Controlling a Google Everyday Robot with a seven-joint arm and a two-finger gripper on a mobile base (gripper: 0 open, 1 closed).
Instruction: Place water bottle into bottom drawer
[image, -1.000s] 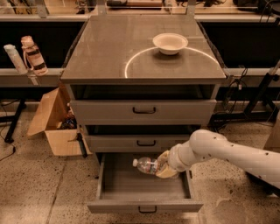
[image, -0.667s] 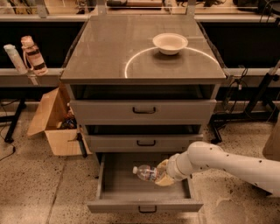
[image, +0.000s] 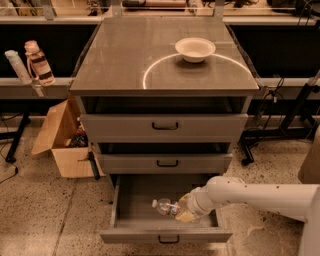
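One water bottle gripped sideways by gripper, inside bottom drawer.

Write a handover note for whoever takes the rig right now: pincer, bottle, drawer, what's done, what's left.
Pincer: reaches in from the right, low inside the open bottom drawer, shut on the bottle.
Bottle: lying sideways, cap pointing left, over the drawer floor near the middle. Cannot tell whether it touches the floor.
Done: drawer is open, bottle picked up and carried into it.
Left: lower if needed, release the bottle, pull the arm out clear of the drawer front.
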